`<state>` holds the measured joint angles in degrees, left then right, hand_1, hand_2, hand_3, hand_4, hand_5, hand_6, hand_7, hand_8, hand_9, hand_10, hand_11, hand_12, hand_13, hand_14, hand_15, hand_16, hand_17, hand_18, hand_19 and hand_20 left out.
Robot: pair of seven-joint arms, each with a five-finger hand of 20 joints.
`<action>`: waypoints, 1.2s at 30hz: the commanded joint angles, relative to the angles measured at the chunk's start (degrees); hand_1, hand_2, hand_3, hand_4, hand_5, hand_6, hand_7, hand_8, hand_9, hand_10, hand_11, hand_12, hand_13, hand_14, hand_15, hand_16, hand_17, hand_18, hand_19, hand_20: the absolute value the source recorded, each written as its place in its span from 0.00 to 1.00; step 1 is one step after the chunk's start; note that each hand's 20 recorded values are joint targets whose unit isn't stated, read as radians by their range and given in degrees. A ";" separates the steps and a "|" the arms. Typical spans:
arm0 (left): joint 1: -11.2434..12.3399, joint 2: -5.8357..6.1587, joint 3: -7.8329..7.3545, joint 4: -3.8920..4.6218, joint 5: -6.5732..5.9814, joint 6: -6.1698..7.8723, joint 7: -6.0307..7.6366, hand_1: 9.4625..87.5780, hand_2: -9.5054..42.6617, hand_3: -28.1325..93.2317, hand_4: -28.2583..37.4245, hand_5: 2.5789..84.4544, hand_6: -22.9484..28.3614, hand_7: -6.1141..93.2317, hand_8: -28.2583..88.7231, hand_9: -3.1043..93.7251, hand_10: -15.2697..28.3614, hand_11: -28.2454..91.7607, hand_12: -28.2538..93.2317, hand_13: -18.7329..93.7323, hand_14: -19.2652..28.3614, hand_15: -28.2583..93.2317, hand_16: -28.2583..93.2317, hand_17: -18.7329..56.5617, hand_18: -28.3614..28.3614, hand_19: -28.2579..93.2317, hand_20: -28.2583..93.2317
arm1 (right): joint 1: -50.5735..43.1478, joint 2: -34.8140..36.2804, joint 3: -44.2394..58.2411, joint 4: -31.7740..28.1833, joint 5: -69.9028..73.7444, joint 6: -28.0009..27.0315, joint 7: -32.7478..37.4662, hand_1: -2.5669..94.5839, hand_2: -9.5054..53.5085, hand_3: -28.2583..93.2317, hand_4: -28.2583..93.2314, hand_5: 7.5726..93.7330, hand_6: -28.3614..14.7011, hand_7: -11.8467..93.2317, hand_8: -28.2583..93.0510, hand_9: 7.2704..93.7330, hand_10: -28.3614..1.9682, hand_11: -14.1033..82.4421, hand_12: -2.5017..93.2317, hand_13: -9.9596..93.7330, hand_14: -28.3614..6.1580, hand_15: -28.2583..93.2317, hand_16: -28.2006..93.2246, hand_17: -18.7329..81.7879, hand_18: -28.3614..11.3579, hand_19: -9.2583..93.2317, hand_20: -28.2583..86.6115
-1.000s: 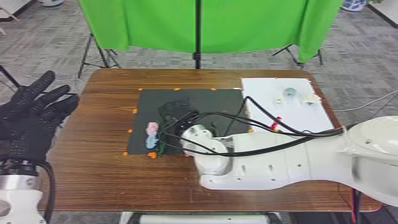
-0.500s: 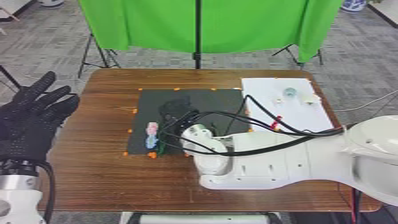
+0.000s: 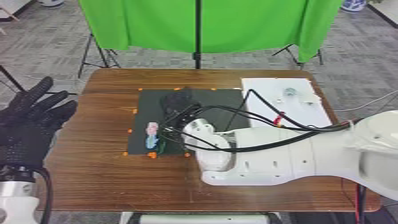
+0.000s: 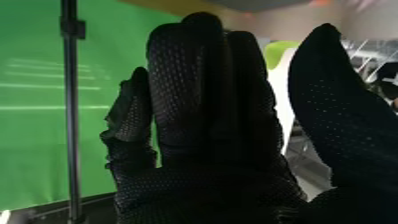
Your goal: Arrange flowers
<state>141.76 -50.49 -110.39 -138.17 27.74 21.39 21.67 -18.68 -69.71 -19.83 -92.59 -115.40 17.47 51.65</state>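
My right hand (image 3: 180, 106) is over the dark mat (image 3: 160, 104), just to the right of the flowers; in the right wrist view the same hand (image 4: 209, 120) has straight fingers, the thumb apart, and nothing held. A pink flower (image 3: 152, 128) and a light blue flower (image 3: 152, 141) lie near the mat's left edge, with dark green beside them. My left hand (image 3: 31, 127) is off the table's left side, fingers spread and open. On the white sheet (image 3: 275, 92) at the right are a pale bluish item (image 3: 290, 92) and small whitish pieces (image 3: 309, 103).
The brown wooden table (image 3: 102, 185) carries orange markers (image 3: 153, 155) around the mat. Black cables loop over my right arm (image 3: 266, 157), which crosses the table's right half. Behind the table hangs a green cloth (image 3: 147, 25) with a black pole.
My right hand has shifted slightly away from the robot, toward the mat's far edge, and its forearm has tilted a little. My left hand has moved slightly leftward and down.
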 commanded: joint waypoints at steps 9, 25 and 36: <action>1.62 -1.67 -0.78 0.15 0.30 -0.70 -1.77 0.15 0.36 0.87 0.00 0.39 0.62 0.19 0.17 0.34 0.80 0.46 0.32 0.38 1.00 0.70 0.14 0.18 0.96 0.78 0.37 | 2.65 21.58 12.05 -3.04 8.56 -1.53 -0.88 0.38 0.00 0.91 0.00 0.57 0.63 0.29 0.12 0.60 0.44 0.36 0.17 0.65 0.51 0.77 0.33 0.39 0.17 0.90 0.56; -0.65 -2.06 0.80 0.60 1.16 -2.11 -4.31 0.14 0.36 0.87 0.00 0.38 0.62 0.19 0.17 0.34 0.80 0.45 0.32 0.38 1.00 0.70 0.14 0.18 0.97 0.78 0.37 | -5.65 34.16 16.68 -1.95 10.71 -7.57 2.99 0.34 0.01 0.92 0.01 0.52 0.63 0.29 0.12 0.56 0.40 0.34 0.17 0.63 0.48 0.77 0.32 0.39 0.16 0.90 0.55; -1.52 -2.11 1.53 0.77 1.01 -1.66 -3.92 0.14 0.36 0.87 0.00 0.38 0.62 0.19 0.17 0.34 0.80 0.46 0.32 0.38 1.00 0.70 0.14 0.18 0.97 0.78 0.37 | -10.72 32.86 21.34 0.36 11.64 -11.59 2.59 0.35 0.00 0.93 0.00 0.50 0.64 0.29 0.12 0.55 0.39 0.33 0.17 0.63 0.47 0.77 0.32 0.39 0.16 0.90 0.55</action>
<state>140.35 -52.10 -109.64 -137.97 28.66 19.85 17.93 -28.02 -35.58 0.63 -93.79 -103.83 7.65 54.36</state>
